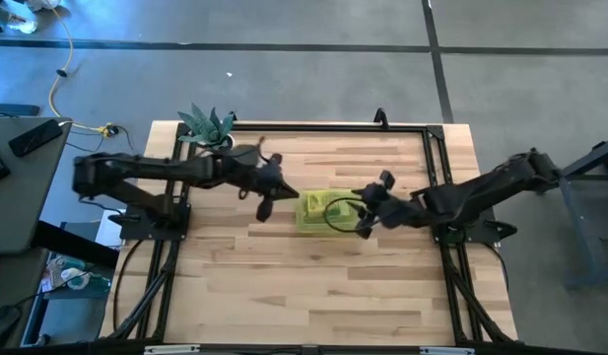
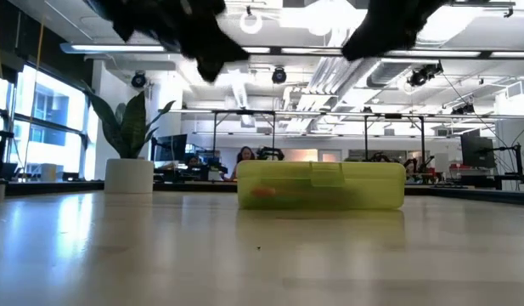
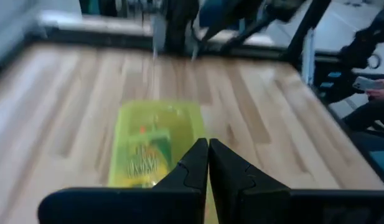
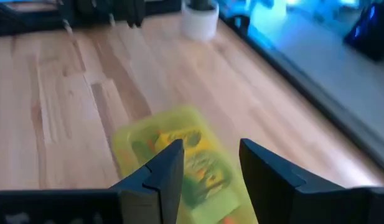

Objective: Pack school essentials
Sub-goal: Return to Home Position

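Translucent yellow-green hinged plastic case (image 2: 321,185) shut; your step: homing. Left gripper (image 3: 208,146) beside case, fingers together, empty; right gripper (image 4: 210,155) opposite, parted, empty. Raise both clear.

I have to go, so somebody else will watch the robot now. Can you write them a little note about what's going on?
Left gripper: shut, empty, up above the table beside the yellow case.
Right gripper: open, empty, up on the case's other side.
Things: case closed, mid-table; the crayon box and an orange item show through it.
Done: packing, closing.
Left: bring both arms home.
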Robot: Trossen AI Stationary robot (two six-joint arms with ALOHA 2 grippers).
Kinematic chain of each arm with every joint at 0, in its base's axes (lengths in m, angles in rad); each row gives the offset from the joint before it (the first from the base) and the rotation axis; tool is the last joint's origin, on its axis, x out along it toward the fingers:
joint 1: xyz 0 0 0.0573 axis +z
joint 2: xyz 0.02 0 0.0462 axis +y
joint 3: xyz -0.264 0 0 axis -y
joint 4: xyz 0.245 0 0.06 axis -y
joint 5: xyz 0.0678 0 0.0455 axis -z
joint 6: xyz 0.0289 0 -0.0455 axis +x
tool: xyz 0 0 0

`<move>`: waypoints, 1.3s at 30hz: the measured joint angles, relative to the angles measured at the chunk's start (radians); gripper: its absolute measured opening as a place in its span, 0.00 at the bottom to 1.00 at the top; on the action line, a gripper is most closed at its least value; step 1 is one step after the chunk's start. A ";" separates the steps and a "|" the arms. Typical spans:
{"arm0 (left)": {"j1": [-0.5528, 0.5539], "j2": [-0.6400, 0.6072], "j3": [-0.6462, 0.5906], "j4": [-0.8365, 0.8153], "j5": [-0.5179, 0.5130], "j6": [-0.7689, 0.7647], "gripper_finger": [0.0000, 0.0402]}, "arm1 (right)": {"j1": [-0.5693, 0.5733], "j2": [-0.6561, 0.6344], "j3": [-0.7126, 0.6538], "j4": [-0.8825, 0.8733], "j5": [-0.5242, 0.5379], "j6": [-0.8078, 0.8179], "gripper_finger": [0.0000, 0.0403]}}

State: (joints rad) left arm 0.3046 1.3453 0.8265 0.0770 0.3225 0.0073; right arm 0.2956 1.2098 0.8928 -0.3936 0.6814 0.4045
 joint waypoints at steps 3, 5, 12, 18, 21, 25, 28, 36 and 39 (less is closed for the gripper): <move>-0.001 -0.086 0.001 0.004 -0.008 0.026 0.01 | -0.029 -0.075 0.000 0.007 -0.015 -0.127 0.37; -0.001 -0.132 -0.010 0.006 -0.009 0.033 0.01 | -0.052 -0.115 0.000 0.007 -0.050 -0.199 0.37; -0.005 -0.268 -0.236 0.211 -0.034 -0.047 0.01 | -0.102 -0.246 -0.152 0.094 -0.120 -0.291 0.37; -0.007 -0.376 -0.442 0.353 -0.076 -0.183 0.01 | -0.123 -0.392 -0.414 0.329 -0.270 -0.302 0.37; -0.007 -0.428 -0.522 0.422 -0.076 -0.222 0.01 | -0.133 -0.470 -0.507 0.449 -0.274 -0.330 0.37; -0.007 -0.498 -0.608 0.543 -0.076 -0.240 0.01 | -0.154 -0.576 -0.575 0.520 -0.274 -0.411 0.37; -0.006 -0.556 -0.649 0.588 -0.073 -0.244 0.01 | -0.174 -0.651 -0.594 0.534 -0.273 -0.452 0.37; 0.032 -0.778 -0.662 0.455 -0.062 -0.277 0.01 | -0.224 -0.830 -0.595 0.486 -0.279 -0.519 0.37; 0.055 -0.863 -0.662 0.334 -0.064 -0.277 0.01 | -0.238 -0.889 -0.595 0.419 -0.282 -0.517 0.37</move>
State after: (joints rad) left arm 0.3599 0.4824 0.1646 0.4108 0.2582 -0.2698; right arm 0.0575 0.3207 0.2974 0.0256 0.3996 -0.1125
